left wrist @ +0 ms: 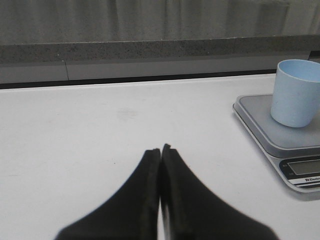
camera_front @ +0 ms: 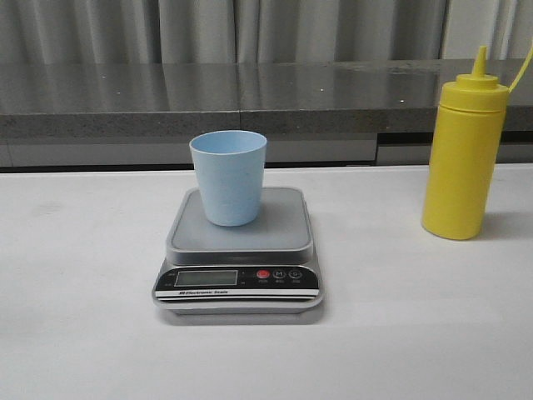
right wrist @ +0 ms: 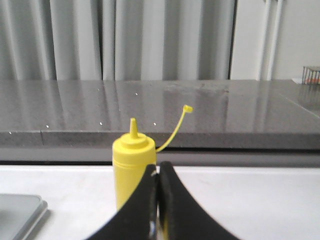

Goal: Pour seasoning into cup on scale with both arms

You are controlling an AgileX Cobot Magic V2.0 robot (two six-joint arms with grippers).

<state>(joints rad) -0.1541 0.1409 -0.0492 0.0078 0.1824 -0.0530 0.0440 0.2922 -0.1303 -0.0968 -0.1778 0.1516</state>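
Nearest to the front camera lies the bare white table [camera_front: 83,333], smooth and matt, with only faint marks on it. On it, near the middle, sits the scale [camera_front: 239,258], its black front panel with the display and the red button turned toward the near edge. On its steel platform stands the cup [camera_front: 228,177], upright, pale blue, slightly toward the far left part of the platform. Well to the right of the scale, apart from it, stands the seasoning [camera_front: 463,158], upright on the table, its thin strap curving up from the cap.

Behind the table runs a long dark grey ledge [camera_front: 125,92] with a shiny, speckled top, and behind it hang pale grey curtains [camera_front: 100,25] in vertical folds.

Neither arm appears in the front view. In the left wrist view the left tool [left wrist: 161,150] is closed, its two black fingers pressed together with nothing between them, above the table to the left of the scale. In the right wrist view the right tool [right wrist: 157,167] is also closed and empty, pointing at the seasoning, which stands just beyond its tips.
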